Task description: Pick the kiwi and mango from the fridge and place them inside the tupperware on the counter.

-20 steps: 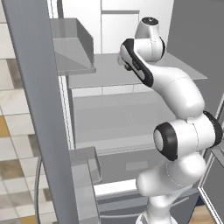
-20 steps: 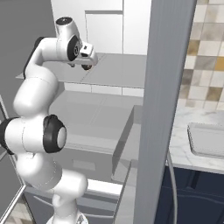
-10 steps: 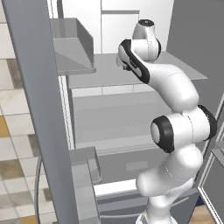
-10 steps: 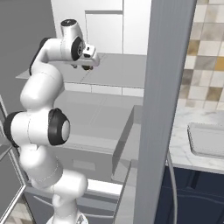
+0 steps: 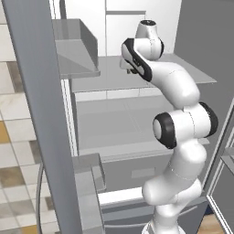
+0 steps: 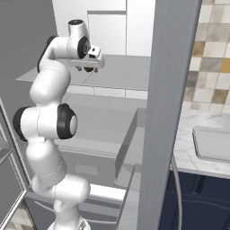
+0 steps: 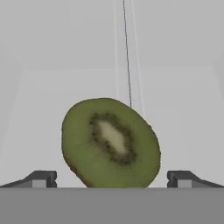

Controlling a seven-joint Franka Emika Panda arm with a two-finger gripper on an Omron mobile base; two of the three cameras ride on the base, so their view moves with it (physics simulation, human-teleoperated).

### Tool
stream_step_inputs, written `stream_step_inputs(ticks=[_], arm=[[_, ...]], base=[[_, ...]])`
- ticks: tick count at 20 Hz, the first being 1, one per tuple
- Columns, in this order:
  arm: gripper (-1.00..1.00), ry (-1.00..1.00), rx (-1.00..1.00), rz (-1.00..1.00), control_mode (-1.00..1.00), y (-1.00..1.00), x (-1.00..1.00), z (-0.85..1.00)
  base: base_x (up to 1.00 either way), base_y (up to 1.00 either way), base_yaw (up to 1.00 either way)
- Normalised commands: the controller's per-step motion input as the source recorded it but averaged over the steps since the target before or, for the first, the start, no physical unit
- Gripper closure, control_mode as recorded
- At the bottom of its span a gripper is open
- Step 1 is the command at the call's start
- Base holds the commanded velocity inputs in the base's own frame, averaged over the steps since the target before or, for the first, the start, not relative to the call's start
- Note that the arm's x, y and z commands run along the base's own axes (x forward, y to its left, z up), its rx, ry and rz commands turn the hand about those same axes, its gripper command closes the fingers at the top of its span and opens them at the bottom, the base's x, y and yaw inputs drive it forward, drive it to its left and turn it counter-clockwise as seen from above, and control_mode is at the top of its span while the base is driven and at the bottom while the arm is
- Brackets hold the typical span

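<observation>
One kiwi [image 7: 110, 143] rests on the fridge [image 5: 151, 80] shelf.

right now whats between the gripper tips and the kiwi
Nothing. In the hand view the kiwi sits centred between the open fingertips, with bare pale fridge shelf on either side.

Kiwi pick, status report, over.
Gripper open at fridge upper shelf. Kiwi, cut face toward camera, sits between the fingertips, not gripped. Nothing blocking. Tupperware waits on counter.

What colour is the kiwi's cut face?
Green, with a pale core ringed by dark seeds; the kiwi shows best in the hand view.
</observation>
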Motion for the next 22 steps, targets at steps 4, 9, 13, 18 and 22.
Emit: stream_step_inputs(ticks=[4,9,13,18,22], arm=[[-1.00,0.08,0.00,0.00,-1.00,0.00,0.24,-0.03],[-1.00,0.01,0.00,0.00,-1.00,0.00,0.22,-0.03],[-1.00,0.00,0.00,0.00,-1.00,0.00,0.18,-0.04],[1.00,0.00,0.00,0.02,-1.00,0.00,0.07,-0.16],[1.00,0.00,0.00,0.07,-1.00,0.00,0.00,-0.23]], base=[[0.00,0.00,0.00],[0.00,0.00,0.00],[0.00,0.00,0.00],[0.00,0.00,0.00],[0.00,0.00,0.00]])
